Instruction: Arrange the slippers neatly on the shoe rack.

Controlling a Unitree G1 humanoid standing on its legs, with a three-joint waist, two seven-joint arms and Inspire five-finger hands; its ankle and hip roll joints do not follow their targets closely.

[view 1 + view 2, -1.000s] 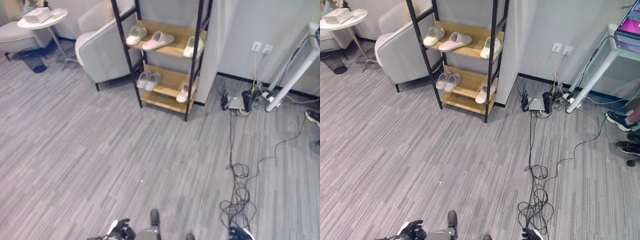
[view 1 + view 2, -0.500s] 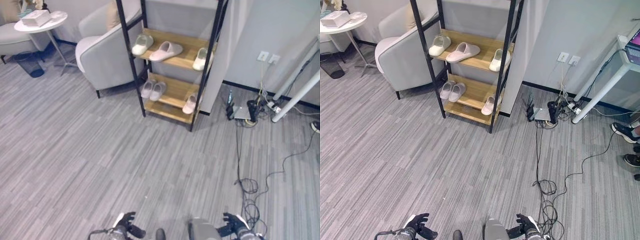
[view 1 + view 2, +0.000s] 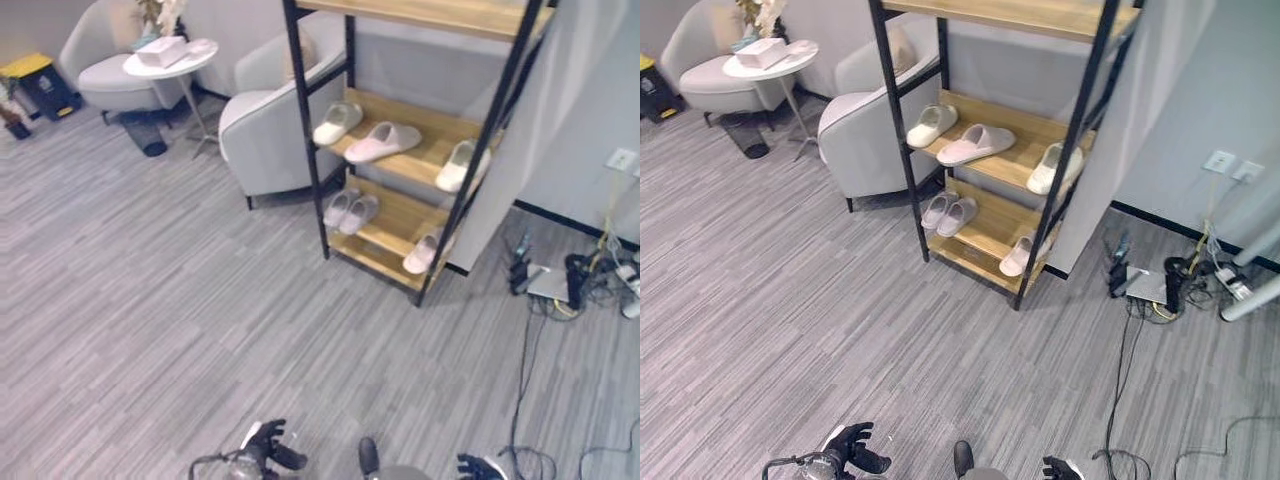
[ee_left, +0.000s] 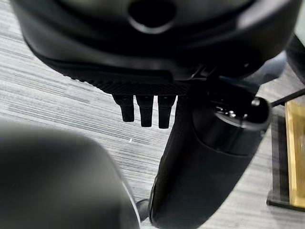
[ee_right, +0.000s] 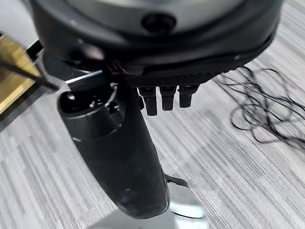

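Left eye view: I see slippers (image 3: 384,142) on shoe rack (image 3: 420,160), bare floor (image 3: 150,300) before it, left hand (image 3: 262,452) and right hand (image 3: 478,467) both relaxed, empty, no readable print.

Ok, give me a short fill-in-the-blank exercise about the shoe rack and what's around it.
1. The middle shelf of the shoe rack holds ____ slippers.
2. On the lower shelf, a pair of slippers lies together and a ____ slipper sits apart near the right post.
3. The piece of furniture directly left of the rack is a grey ____.

Missing words: three; single; armchair
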